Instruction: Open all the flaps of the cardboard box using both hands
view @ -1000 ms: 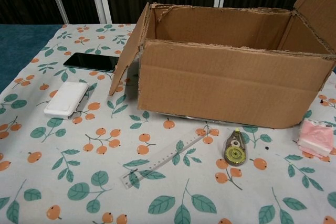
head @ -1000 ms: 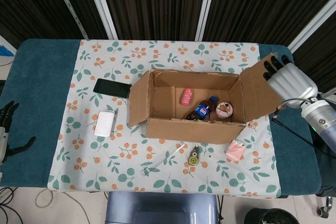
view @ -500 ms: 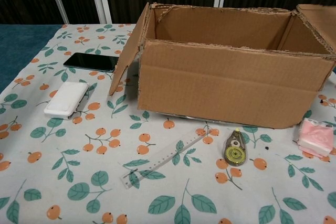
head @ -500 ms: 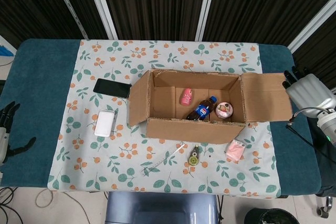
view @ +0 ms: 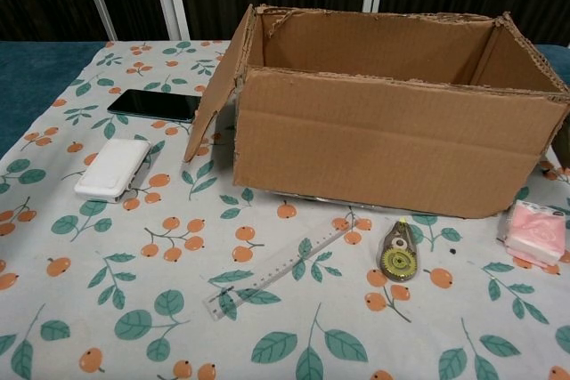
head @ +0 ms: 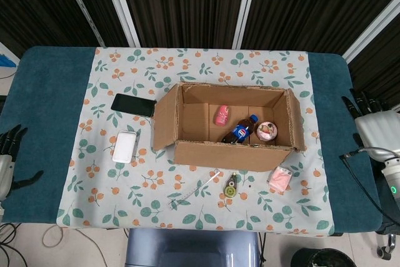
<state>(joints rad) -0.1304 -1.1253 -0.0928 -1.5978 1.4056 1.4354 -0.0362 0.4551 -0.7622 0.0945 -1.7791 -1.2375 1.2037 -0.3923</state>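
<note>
Box (head: 232,130) mid-frame on the counter (head: 50,92), every flap folded out. Right robot hand (head: 373,123) at right edge, left robot hand (head: 7,157) at lower left: both released, holding nothing. You should check flaps, then stop.

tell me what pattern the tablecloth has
White tablecloth printed with orange fruits and green leaves; the chest view shows it best.

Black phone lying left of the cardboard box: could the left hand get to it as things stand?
Probably yes. The left hand sits open at the table's left edge, and the black phone lies flat in the open. Only the white rectangular case lies near that path, and the brown cardboard box stands beyond the phone.
</note>
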